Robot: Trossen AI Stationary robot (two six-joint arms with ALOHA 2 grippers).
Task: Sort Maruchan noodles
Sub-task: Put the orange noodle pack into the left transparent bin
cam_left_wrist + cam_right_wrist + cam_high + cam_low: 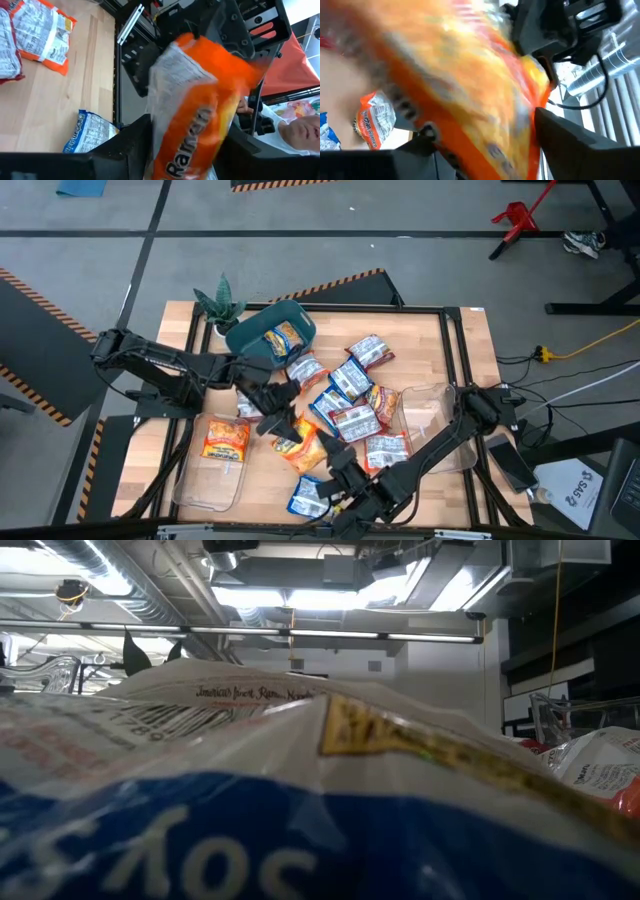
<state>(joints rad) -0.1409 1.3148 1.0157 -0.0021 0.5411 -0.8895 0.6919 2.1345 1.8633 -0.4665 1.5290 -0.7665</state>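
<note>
An orange Maruchan noodle packet (300, 448) hangs above the table's near middle between my two grippers. My left gripper (185, 157) comes from the far left and is shut on it. My right gripper (485, 150) faces it from the near right, open, with a finger on each side of the packet's other end (470, 75). More packets (350, 395) lie in a loose heap at mid-table. One orange packet (226, 438) lies in the left clear tray (205, 490), and a blue one lies in the teal bin (262, 330). My left gripper pinches one end of the orange packet (172, 162) between its two fingers. The fingers come nearly level, slanting from the table's far left. The packet juts forward past them toward the right gripper, clear of the table. My right gripper: I cannot tell whether its spread fingers touch the packet.
A second clear tray (432, 412) sits at the right. A blue-white packet (308, 498) lies at the near edge and fills the low view (300, 830). A small green plant (218, 302) stands at the far left corner.
</note>
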